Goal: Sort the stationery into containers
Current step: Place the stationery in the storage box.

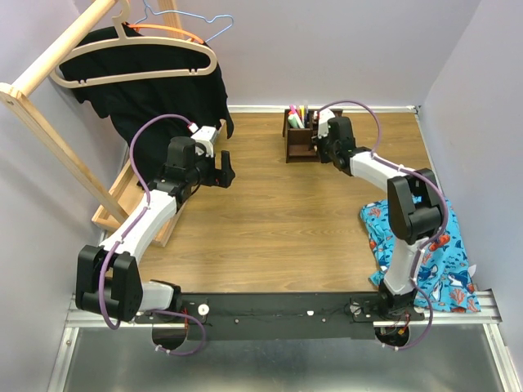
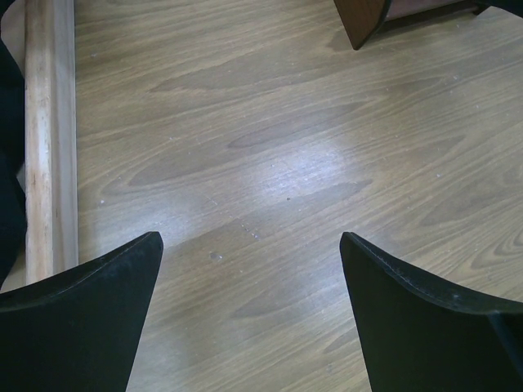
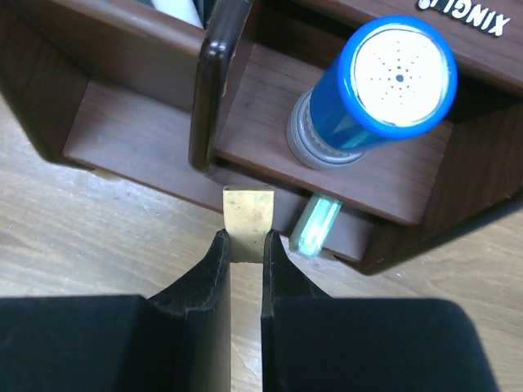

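Right fingers [image 3: 204, 286]: clenched on the eraser block [image 3: 248, 214].
Eraser block: pinched at the fingertips, right at the organizer [image 3: 106, 122] front shelf lip, below the divider.
Blue-capped tube [image 3: 384, 90]: stood in the right-hand shelf.
Pens [image 1: 298, 113]: upright in the organizer's rear compartments.
Left fingers [image 2: 90, 318]: released, spread over bare counter [image 2: 286, 163].

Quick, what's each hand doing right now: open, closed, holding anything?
Left hand: open, holding nothing.
Right hand: closed on the small yellow eraser block.
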`<state>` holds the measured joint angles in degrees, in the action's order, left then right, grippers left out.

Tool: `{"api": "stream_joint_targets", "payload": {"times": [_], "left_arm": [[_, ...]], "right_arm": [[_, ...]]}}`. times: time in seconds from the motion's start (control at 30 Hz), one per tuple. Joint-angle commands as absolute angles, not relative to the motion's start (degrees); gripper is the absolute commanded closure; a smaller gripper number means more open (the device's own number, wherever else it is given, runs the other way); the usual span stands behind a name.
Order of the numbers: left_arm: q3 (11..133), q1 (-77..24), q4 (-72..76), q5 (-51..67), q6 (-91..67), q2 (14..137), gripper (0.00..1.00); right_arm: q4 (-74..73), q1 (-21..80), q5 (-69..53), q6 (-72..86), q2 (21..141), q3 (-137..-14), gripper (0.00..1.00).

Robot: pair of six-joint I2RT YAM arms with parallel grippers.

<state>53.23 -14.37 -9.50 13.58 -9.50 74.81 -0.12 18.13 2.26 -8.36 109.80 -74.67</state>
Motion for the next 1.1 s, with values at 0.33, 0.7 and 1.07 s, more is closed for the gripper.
{"api": "stream_joint_targets", "payload": {"times": [0.33,0.7,1.07], "left_arm": [[53.3,-13.4,-9.9,13.6,-9.1,75.1,0.01],[53.6,-13.0,-9.8,13.8,-9.2,75.4,0.01],[53.2,-12.9,-9.3,14.2,-9.7,75.1,0.01]], "right_arm": [[-2.5,17.2,3.3,-3.6,118.6,-83.8,0.99],[-2.5,17.2,6.5,-1.8,118.4,-82.6,0.67],[-2.5,17.2,7.0,-0.4,115.0,-79.9,0.53]]}}
